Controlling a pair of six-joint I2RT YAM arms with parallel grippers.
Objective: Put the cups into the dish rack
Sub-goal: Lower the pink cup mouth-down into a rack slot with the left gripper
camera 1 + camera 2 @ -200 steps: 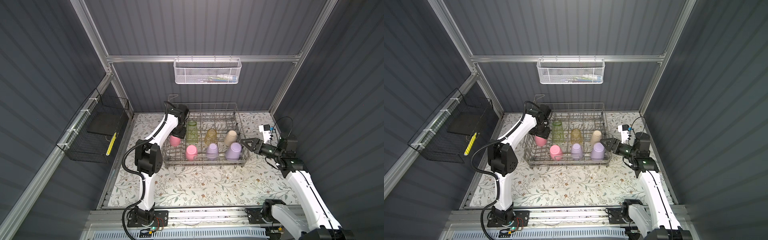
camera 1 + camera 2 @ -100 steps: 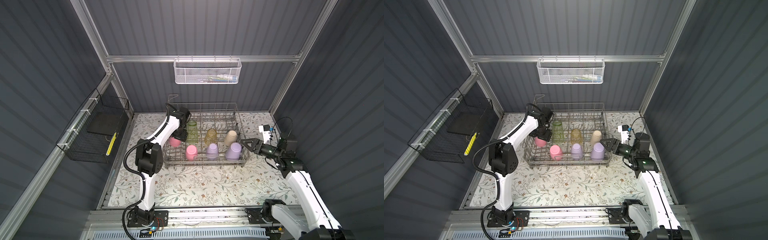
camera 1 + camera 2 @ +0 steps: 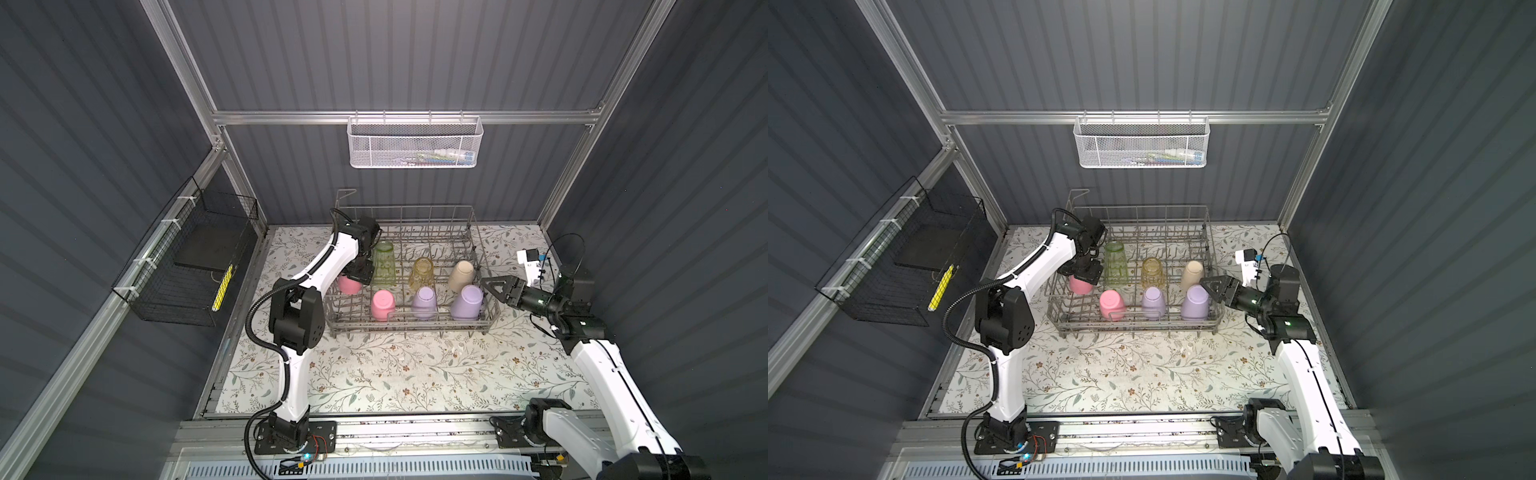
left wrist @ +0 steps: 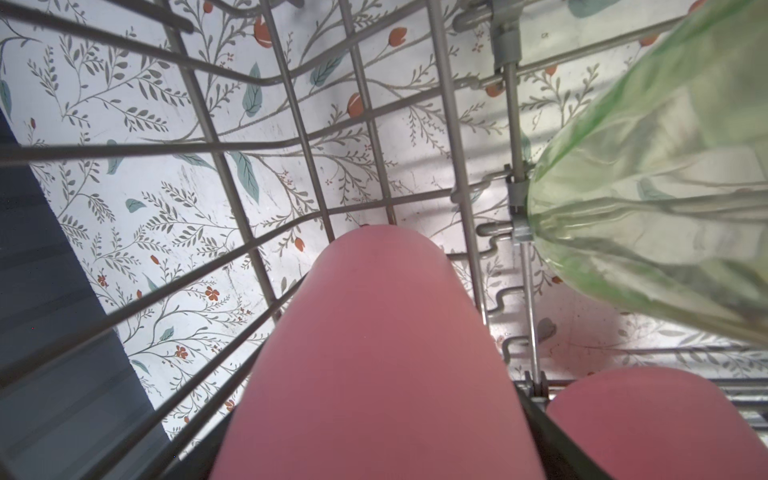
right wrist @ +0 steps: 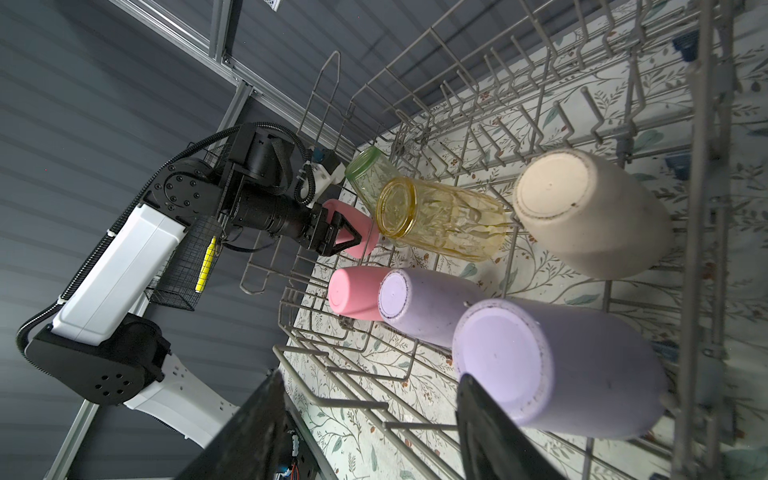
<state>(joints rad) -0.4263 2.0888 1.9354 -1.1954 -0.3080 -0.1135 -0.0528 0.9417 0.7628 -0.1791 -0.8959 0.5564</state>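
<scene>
A black wire basket (image 3: 183, 270) hangs on the left wall, beyond the left edge of the counter (image 3: 395, 374). The dish rack (image 3: 409, 328) stands near the counter's far edge, about midway along it. All seven cups are inside it, mouths down and leaning on the tines. The left hand (image 3: 358, 275) reaches down into the rack's left end with its jaws on either side of the rear pink cup (image 3: 348, 285). No view shows whether they press the cup or stand just clear of it. Just right of that cup is the green cup (image 3: 384, 264), with the front pink cup (image 3: 382, 304) nearer the counter's front edge. Next come the yellow cup (image 3: 422, 273) in the rear row and the middle lilac cup (image 3: 424, 302) in front of it. After them come the beige cup (image 3: 461, 275) and, in front of it, the right lilac cup (image 3: 467, 301). The right hand (image 3: 488, 286) hovers just outside the rack's right side, pointing at it. Its jaws are spread wide with nothing between them. A white mesh basket (image 3: 413, 143) hangs on the back wall above the rack.
</scene>
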